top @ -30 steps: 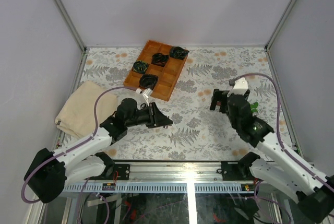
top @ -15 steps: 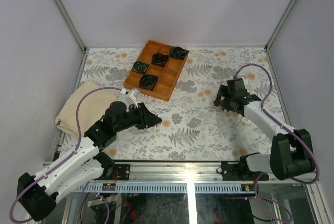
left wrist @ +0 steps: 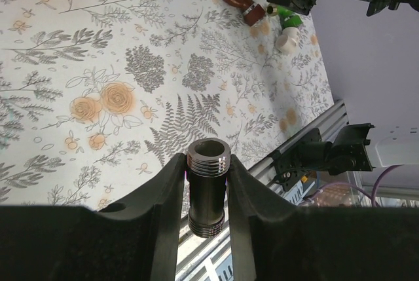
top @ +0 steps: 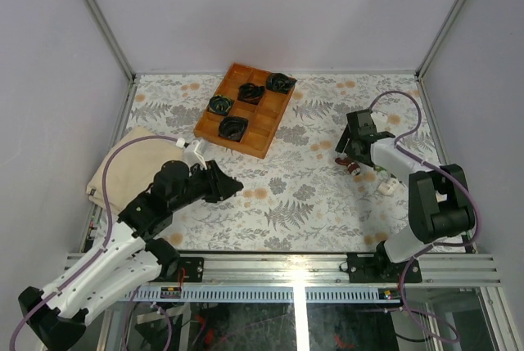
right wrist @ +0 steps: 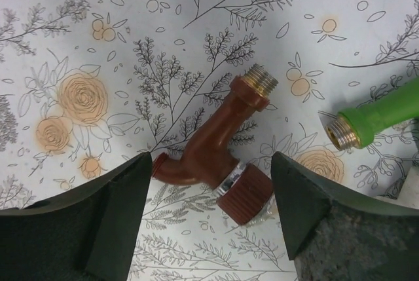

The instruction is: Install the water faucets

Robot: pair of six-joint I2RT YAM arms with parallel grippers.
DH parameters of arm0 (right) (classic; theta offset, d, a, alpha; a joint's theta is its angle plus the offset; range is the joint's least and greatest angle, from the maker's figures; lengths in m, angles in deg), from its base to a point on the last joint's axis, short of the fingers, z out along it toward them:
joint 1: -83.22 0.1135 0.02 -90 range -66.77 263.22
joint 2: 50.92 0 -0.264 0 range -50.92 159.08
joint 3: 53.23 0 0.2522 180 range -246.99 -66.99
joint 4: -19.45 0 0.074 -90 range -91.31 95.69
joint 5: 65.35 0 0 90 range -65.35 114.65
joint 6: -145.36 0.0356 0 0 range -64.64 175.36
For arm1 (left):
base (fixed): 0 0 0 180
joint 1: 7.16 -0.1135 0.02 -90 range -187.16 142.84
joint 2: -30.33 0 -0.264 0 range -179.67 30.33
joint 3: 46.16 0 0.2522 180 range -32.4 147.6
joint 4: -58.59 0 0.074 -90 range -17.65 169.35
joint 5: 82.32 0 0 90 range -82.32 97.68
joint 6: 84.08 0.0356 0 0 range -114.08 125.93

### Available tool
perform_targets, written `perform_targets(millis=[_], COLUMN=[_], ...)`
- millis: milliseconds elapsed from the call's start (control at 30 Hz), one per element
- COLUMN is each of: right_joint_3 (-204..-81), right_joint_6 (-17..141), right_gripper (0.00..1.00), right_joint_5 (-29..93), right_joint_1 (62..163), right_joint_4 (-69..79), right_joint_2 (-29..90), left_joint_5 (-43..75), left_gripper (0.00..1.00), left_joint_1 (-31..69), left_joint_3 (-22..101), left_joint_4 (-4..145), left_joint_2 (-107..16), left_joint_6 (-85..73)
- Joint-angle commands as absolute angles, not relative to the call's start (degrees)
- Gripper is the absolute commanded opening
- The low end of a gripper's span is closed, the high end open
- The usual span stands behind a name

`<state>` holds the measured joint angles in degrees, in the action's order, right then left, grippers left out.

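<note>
Squarely inside spread right gripper (right wrist: pixel 210 179), glossy red-brown faucet (right wrist: pixel 213 143) (brassy threaded end).

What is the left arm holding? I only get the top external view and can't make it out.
Observer: Left wrist view shows a dark threaded sleeve clamped between the left jaws, its open, silvery-rimmed end facing the camera.
Operator: Are the right jaws on a faucet yet?
Observer: No. In the right wrist view they stand open, with the red-brown faucet lying flat between them, not gripped.
Operator: And the green one?
Observer: The green faucet lies beside it, apart, with its brass-coloured thread pointing toward it.
</note>
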<state>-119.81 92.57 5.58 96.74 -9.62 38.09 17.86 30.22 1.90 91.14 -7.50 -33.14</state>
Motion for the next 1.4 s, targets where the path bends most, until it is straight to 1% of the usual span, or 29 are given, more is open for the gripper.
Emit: perform_targets(millis=[0, 100, 167, 300, 333, 433, 533, 600, 667, 867, 1033, 1100, 1133, 1167, 1233, 1300, 1367], right_joint_3=[-122.95, -123.77, -123.01, -121.52, -121.15, -120.58, -121.96, -122.65, -122.10, -116.67, -113.84, -114.37, -114.89, -115.35, -116.19, -116.84, -117.19], right_joint_6=[94.24, 92.97, 92.50, 89.37, 88.13, 84.07, 80.61, 79.64, 77.74, 69.93, 65.77, 64.21, 63.44, 63.13, 63.91, 67.10, 72.70], right_gripper=[0.77, 0.69, 0.66, 0.53, 0.52, 0.50, 0.49, 0.47, 0.46, 0.49, 0.53, 0.54, 0.56, 0.60, 0.63, 0.71, 0.73], right_joint_5=[3.89, 7.16, 8.82, 13.13, 14.43, 16.24, 16.46, 15.22, 16.88, 23.55, 26.95, 24.40, 22.84, 20.91, 17.27, 13.28, 9.02], right_joint_1=[96.50, 96.50, 96.50, 96.67, 97.07, 99.75, 105.20, 108.47, 111.86, 126.06, 135.17, 138.91, 140.69, 141.23, 141.36, 141.32, 141.32], right_joint_4=[-8.83, -10.32, -9.94, -9.15, -9.14, -8.95, -11.73, -13.81, -13.86, -11.26, -11.80, -13.79, -15.15, -16.14, -17.50, -17.39, -16.26], right_joint_2=[41.35, 43.43, 43.75, 43.86, 43.55, 42.72, 43.90, 45.59, 45.97, 39.48, 33.68, 32.51, 32.31, 32.31, 32.75, 32.94, 33.44], left_joint_5=[14.60, 14.49, 14.36, 14.31, 14.32, 14.23, 14.39, 14.75, 15.08, 13.92, 10.62, 9.19, 8.69, 8.56, 8.62, 9.27, 10.27], left_gripper=[0.00, 0.00, 0.00, 0.00, 0.00, 0.00, 0.00, 0.00, 0.00, 0.00, 0.00, 0.00, 0.00, 0.00, 0.00, 0.00, 0.00], left_joint_1=[29.89, 29.79, 29.83, 29.84, 29.84, 29.84, 29.85, 29.81, 29.83, 29.83, 29.84, 29.80, 29.86, 29.84, 29.84, 29.82, 29.84], left_joint_3=[3.44, 3.10, 3.17, 3.10, 3.10, 2.80, 2.51, 2.49, 2.57, 1.94, 2.60, 2.75, 2.71, 2.52, 1.73, 0.96, 0.25], left_joint_4=[93.61, 93.82, 94.12, 94.39, 94.41, 94.21, 93.75, 93.40, 93.27, 93.36, 95.63, 97.22, 98.02, 98.58, 99.23, 99.57, 99.67], left_joint_2=[-4.87, -4.29, -4.32, -4.44, -4.33, -4.50, -5.02, -5.44, -5.68, -4.83, -3.42, -2.00, -1.15, -0.23, 1.77, 3.10, 4.13], left_joint_6=[-31.47, -31.60, -31.60, -31.69, -31.77, -32.02, -32.50, -32.85, -33.08, -33.95, -35.62, -36.11, -36.35, -36.54, -37.29, -38.08, -38.68])
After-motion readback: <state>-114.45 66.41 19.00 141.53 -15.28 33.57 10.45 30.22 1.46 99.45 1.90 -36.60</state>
